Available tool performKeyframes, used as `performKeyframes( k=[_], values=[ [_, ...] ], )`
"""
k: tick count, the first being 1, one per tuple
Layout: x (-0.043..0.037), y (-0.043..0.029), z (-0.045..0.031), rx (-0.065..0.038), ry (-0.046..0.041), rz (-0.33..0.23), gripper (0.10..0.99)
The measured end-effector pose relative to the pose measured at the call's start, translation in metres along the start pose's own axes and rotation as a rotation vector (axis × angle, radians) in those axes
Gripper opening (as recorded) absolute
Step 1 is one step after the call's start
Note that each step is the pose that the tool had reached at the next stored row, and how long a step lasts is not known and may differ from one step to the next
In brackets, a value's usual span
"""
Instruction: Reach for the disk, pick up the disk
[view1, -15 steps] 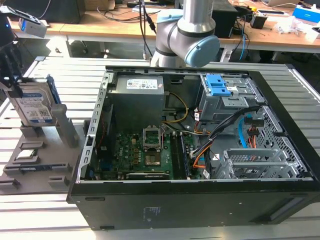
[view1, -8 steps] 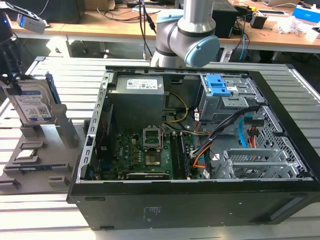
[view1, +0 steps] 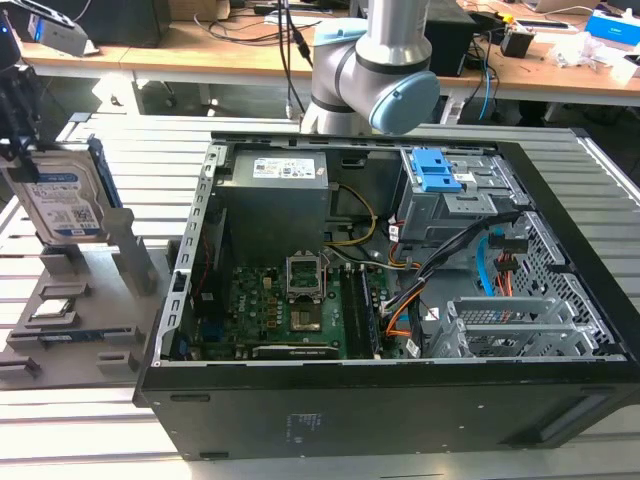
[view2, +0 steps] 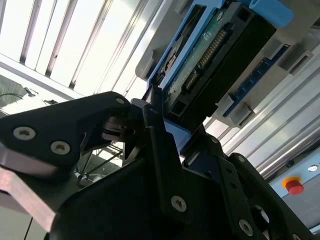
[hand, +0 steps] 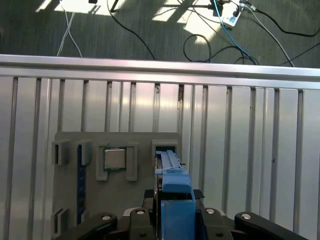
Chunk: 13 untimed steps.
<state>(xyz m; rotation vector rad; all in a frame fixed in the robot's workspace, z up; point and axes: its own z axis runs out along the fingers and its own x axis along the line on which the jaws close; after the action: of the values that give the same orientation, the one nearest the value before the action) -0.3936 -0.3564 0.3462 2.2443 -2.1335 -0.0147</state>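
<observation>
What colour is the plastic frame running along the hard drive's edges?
Blue. The disk shows its frame best in the first wrist view.

My exterior view looks obliquely down, from mid range, over the open computer case (view1: 350, 405) and the table (view1: 120, 140). Both wrist views ride just behind the tool (hand: 175, 197), very close; all three views share the disk (view1: 65, 205) at its tip.

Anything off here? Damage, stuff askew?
Nothing stands out. The disk stands on edge at the gray fixture, the gripper shut on its blue frame. Cables lie loose inside the open PC case, none visibly damaged.
</observation>
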Motion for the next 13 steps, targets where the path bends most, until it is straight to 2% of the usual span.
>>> performKeyframes(
  k=[13],
  values=[
    [0.0006, 0.0008, -0.0236, 0.0, 0.0001, 0.0, 0.365]
  ],
)
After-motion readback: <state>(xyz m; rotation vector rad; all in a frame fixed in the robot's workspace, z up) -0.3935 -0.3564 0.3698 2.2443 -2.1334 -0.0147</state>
